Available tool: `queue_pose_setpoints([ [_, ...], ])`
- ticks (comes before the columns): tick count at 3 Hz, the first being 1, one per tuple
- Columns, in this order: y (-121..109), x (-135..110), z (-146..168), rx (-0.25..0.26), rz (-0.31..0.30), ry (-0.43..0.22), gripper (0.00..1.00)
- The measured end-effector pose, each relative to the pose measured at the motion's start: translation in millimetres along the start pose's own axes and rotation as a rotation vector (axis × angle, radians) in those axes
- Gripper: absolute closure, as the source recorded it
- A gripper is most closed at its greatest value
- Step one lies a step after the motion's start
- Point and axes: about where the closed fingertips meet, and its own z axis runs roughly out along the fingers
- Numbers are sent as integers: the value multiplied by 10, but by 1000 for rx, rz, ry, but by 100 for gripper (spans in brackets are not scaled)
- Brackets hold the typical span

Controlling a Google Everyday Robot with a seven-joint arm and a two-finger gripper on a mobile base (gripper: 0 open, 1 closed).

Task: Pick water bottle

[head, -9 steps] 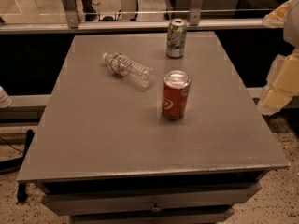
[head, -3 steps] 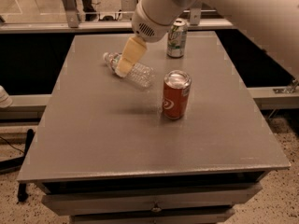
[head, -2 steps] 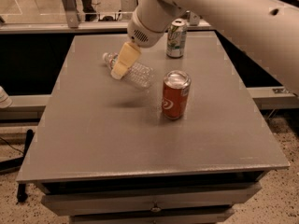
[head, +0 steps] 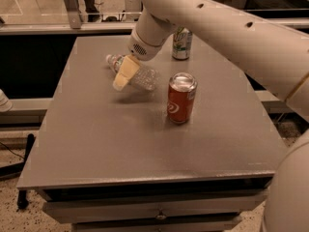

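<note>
The water bottle (head: pixel 143 78) lies on its side on the grey table (head: pixel 145 144), at the back left, its white cap (head: pixel 108 58) pointing to the far left. It is clear and ribbed. My gripper (head: pixel 121 77), cream coloured, hangs from the big white arm that reaches in from the upper right. It sits right over the bottle's neck half and covers that part. The bottle still rests on the table.
A red soda can (head: pixel 181 98) stands upright just right of the bottle. A green-and-white can (head: pixel 182 43) stands at the table's back, partly hidden by my arm. A glass railing runs behind the table.
My arm has swung in from the right, and the gripper has come down and to the left onto the bottle. The bottle and both cans have not moved.
</note>
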Motion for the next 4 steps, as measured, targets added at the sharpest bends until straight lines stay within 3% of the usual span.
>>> queue_pose_setpoints([
  [2, 135, 106, 235, -57, 11, 37, 40],
  [3, 151, 4, 122, -72, 3, 7, 63],
  [4, 137, -269, -260, -83, -42, -101, 87],
])
